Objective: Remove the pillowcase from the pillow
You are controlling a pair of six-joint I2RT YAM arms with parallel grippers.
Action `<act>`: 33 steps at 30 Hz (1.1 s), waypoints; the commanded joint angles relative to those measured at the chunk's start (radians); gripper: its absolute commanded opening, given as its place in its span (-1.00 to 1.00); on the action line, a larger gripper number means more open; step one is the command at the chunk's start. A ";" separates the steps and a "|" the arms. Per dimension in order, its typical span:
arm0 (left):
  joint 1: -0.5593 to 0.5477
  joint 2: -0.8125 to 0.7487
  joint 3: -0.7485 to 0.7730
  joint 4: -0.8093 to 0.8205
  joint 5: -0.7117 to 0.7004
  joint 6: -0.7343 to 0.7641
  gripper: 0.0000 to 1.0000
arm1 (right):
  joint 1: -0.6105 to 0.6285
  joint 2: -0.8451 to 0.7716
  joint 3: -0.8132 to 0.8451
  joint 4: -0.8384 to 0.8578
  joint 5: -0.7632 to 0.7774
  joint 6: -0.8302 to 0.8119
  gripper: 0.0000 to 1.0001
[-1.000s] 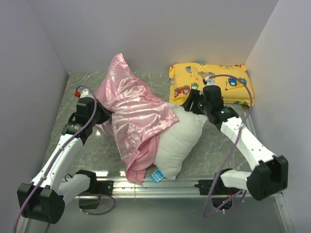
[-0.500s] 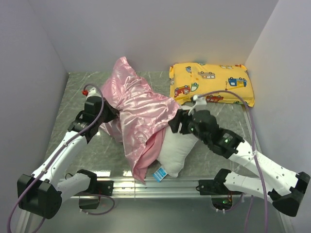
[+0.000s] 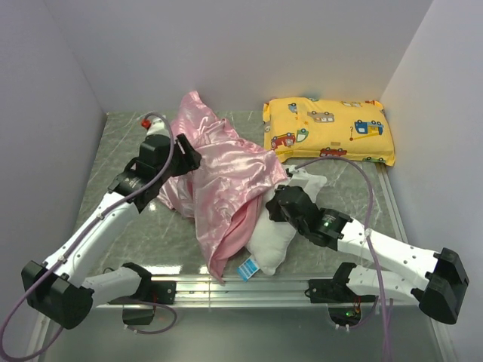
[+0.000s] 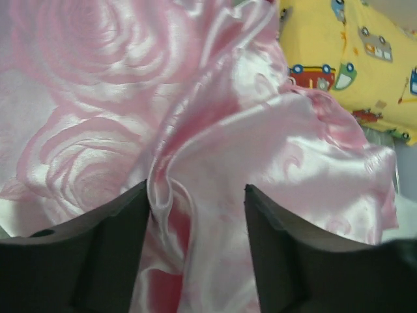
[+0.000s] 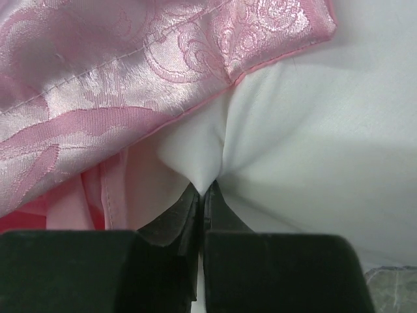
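Observation:
The pink satin pillowcase (image 3: 223,173) lies bunched over the left and far part of the white pillow (image 3: 273,235). The pillow's near end sticks out, with a blue tag (image 3: 247,269) at its corner. My left gripper (image 3: 190,160) sits at the pillowcase's left side and is open. In the left wrist view, loose folds of the pillowcase (image 4: 215,137) lie between its spread fingers (image 4: 117,248), one fold touching the left finger. My right gripper (image 5: 205,193) is shut on a pinch of the pillow (image 5: 313,130), just below the pillowcase's hem (image 5: 130,72).
A yellow pillow with a cartoon-vehicle print (image 3: 328,130) lies at the back right, close to the pillowcase's far edge. White walls enclose the grey marble table (image 3: 124,226) on three sides. A metal rail (image 3: 249,288) runs along the near edge between the arm bases.
My left gripper opened and let go of the pillowcase, shifting farther back and right. My right gripper swung from beside the yellow pillow down onto the white pillow and shut on it.

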 commanded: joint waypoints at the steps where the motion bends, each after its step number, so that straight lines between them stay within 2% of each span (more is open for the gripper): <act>1: -0.129 -0.021 0.103 -0.045 -0.104 0.090 0.39 | 0.009 -0.035 -0.011 0.021 0.032 0.020 -1.00; 3: -0.189 -0.021 0.126 -0.056 -0.152 0.098 0.44 | 0.009 -0.061 -0.010 0.022 0.036 0.017 -1.00; 9: -0.482 0.075 0.130 -0.060 -0.284 0.079 0.54 | 0.008 -0.075 0.020 0.002 0.039 0.005 -1.00; 10: -0.544 0.099 0.138 -0.066 -0.330 0.076 0.71 | 0.008 -0.074 0.026 0.002 0.039 0.005 -1.00; 11: -0.574 0.122 0.146 -0.071 -0.356 0.075 0.81 | 0.009 -0.074 0.029 -0.001 0.039 0.004 -1.00; 14: -0.650 0.192 0.167 -0.071 -0.401 0.073 0.84 | 0.008 -0.066 0.044 -0.009 0.036 -0.003 -1.00; 15: -0.660 0.214 0.163 -0.063 -0.402 0.073 0.93 | 0.008 -0.068 0.043 -0.010 0.038 -0.003 -1.00; 17: -0.668 0.237 0.156 -0.059 -0.442 0.056 0.92 | 0.009 -0.071 0.044 -0.015 0.043 -0.003 -1.00; 19: -0.661 0.289 0.175 -0.133 -0.529 0.012 0.79 | 0.008 -0.084 0.044 -0.022 0.049 0.000 -1.00; 20: -0.652 0.307 0.189 -0.170 -0.572 -0.007 0.68 | 0.008 -0.091 0.044 -0.033 0.052 -0.001 -1.00; 21: -0.638 0.336 0.216 -0.203 -0.648 -0.025 0.35 | 0.008 -0.104 0.047 -0.042 0.056 0.002 -1.00; 22: -0.591 0.344 0.224 -0.226 -0.672 -0.052 0.12 | 0.006 -0.114 0.049 -0.055 0.064 -0.001 -1.00; 23: -0.556 0.344 0.227 -0.240 -0.683 -0.053 -0.13 | 0.002 -0.124 0.050 -0.082 0.090 -0.003 -1.00; 24: -0.513 0.332 0.222 -0.234 -0.659 -0.047 -0.55 | -0.001 -0.149 0.064 -0.100 0.107 -0.012 -1.00; 25: -0.411 0.317 0.218 -0.223 -0.633 -0.030 -0.76 | -0.009 -0.161 0.072 -0.143 0.133 -0.015 -1.00; 26: -0.354 0.299 0.197 -0.189 -0.608 -0.019 -0.93 | -0.049 -0.173 0.081 -0.165 0.136 -0.018 -1.00; 27: -0.295 0.248 0.184 -0.174 -0.568 -0.014 -0.99 | -0.073 -0.202 0.096 -0.180 0.130 -0.033 -1.00; 28: -0.184 0.219 0.172 -0.157 -0.554 -0.004 -0.99 | -0.108 -0.221 0.099 -0.193 0.115 -0.044 -1.00; 29: -0.131 0.191 0.149 -0.133 -0.545 -0.004 -0.99 | -0.188 -0.261 0.102 -0.209 0.072 -0.065 -1.00; 32: 0.061 0.087 0.091 -0.091 -0.513 -0.001 -0.99 | -0.317 -0.342 0.102 -0.239 -0.011 -0.108 -1.00; 33: 0.136 0.044 0.074 -0.092 -0.523 -0.040 -0.99 | -0.395 -0.360 0.109 -0.248 -0.023 -0.118 -1.00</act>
